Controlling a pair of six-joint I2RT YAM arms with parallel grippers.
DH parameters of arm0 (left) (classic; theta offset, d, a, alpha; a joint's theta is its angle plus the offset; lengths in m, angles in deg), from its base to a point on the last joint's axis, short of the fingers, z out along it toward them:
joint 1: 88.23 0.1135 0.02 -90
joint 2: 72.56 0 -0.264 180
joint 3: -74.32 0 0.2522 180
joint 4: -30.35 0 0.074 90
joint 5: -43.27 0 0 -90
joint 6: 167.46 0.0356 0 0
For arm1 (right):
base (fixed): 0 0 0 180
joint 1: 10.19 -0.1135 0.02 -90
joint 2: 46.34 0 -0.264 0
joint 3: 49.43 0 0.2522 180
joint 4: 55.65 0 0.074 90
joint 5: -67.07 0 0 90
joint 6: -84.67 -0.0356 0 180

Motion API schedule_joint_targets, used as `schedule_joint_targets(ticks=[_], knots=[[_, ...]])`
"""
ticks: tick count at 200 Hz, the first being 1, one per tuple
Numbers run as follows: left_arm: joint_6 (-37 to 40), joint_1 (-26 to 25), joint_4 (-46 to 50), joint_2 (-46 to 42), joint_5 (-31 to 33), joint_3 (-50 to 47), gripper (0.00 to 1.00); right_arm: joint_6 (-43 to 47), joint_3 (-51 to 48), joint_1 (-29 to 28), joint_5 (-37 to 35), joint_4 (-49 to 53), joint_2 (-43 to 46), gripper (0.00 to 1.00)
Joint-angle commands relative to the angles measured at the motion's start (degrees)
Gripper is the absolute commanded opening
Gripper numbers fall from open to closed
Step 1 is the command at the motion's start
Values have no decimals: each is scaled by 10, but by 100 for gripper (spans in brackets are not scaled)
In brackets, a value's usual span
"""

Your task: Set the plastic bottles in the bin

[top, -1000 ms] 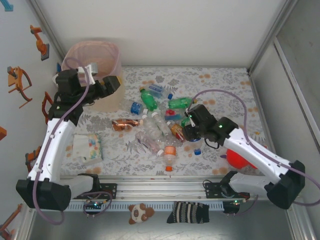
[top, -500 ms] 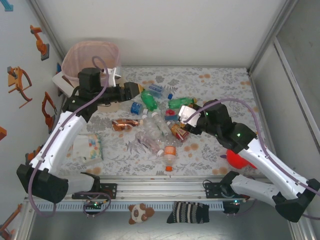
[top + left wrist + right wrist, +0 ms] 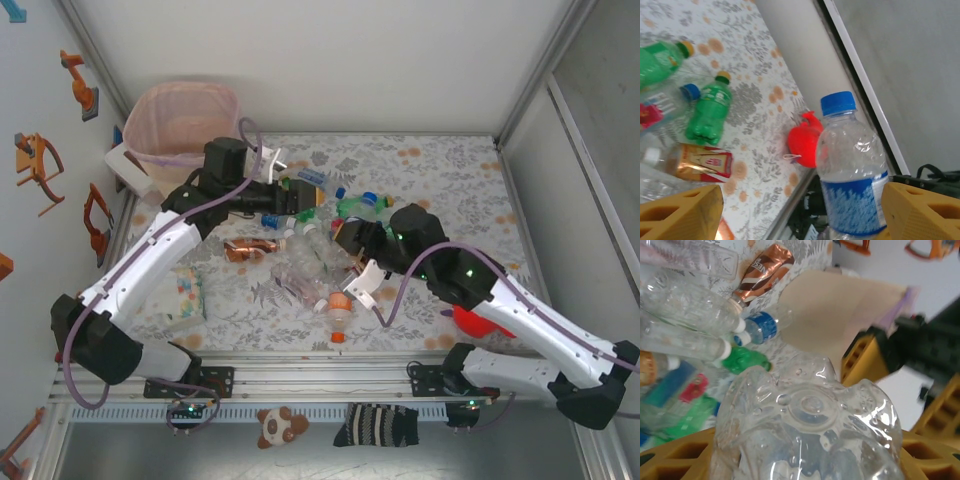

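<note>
The right hand (image 3: 350, 238) is clamped on the base end of a clear, dimpled plastic bottle (image 3: 810, 420). That smooth, rounded end could slide out of the grip on a quick swing. It would then drop among the heap of clear, green and copper-coloured plastic bottles (image 3: 310, 260) on the flowered counter (image 3: 450, 170) below the hand. The left hand (image 3: 298, 195), fingers wide apart and gripping nothing, sits just in front of the right hand, so the two could knock together. In the left wrist view a clear plastic bottle with a blue cap and blue label (image 3: 852, 170) stands beyond those fingers; whether it is the carried bottle I cannot tell. The tall pale pink translucent bin (image 3: 165, 150) stands beyond the left hand, well apart from the right hand, so the carry must get past the left arm. What the bin holds I cannot tell, nor what is in the small white boxy container (image 3: 125, 165) beside it.
</note>
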Motion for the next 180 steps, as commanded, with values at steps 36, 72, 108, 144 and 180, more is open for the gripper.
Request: schedule_joint_targets(ticks=[36, 72, 108, 144, 180], knots=[[11, -45, -5, 24, -68, 23, 85, 152, -45, -29, -65, -83, -3, 9], [19, -68, -9, 47, -87, 31, 84, 166, -52, -36, -67, -96, -5, 9], [20, -94, -25, 78, -106, 45, 81, 169, -58, -43, -68, -105, -13, 9], [30, -117, -33, 98, -141, 54, 69, 164, -58, -48, -60, -100, -18, 9], [41, -118, -31, 89, -146, 49, 51, 156, -60, -48, -67, -91, -14, 10]])
